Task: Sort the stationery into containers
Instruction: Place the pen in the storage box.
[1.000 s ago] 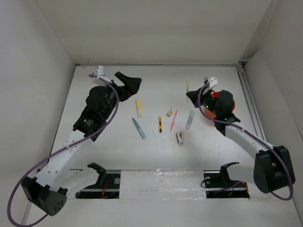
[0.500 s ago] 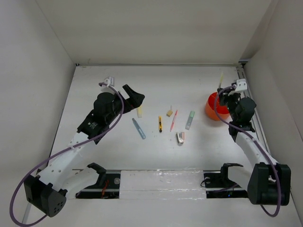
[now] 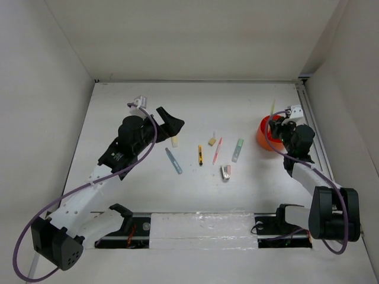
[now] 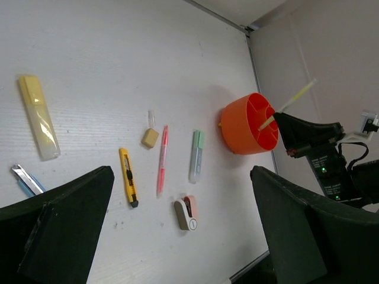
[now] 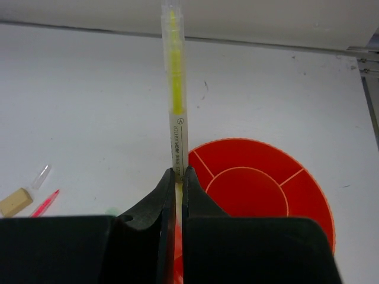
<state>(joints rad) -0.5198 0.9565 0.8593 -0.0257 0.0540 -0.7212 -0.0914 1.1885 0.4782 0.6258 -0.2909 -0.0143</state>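
My right gripper is shut on a thin yellow highlighter pen and holds it upright over the left rim of the round orange tub. The tub's dividers show in the right wrist view. My left gripper is open and empty, above the pale yellow highlighter. On the table lie a blue pen, a yellow-black cutter, a tan eraser, a red pen, a pale green marker and a grey-pink piece.
White walls close in the table on the left, back and right. A metal rail runs along the right edge just beyond the tub. A small clear cap lies by the eraser.
My right gripper has carried the yellow pen from mid-table right to the tub, then sunk slightly at its rim. My left gripper has sunk lower, over the pale yellow highlighter.
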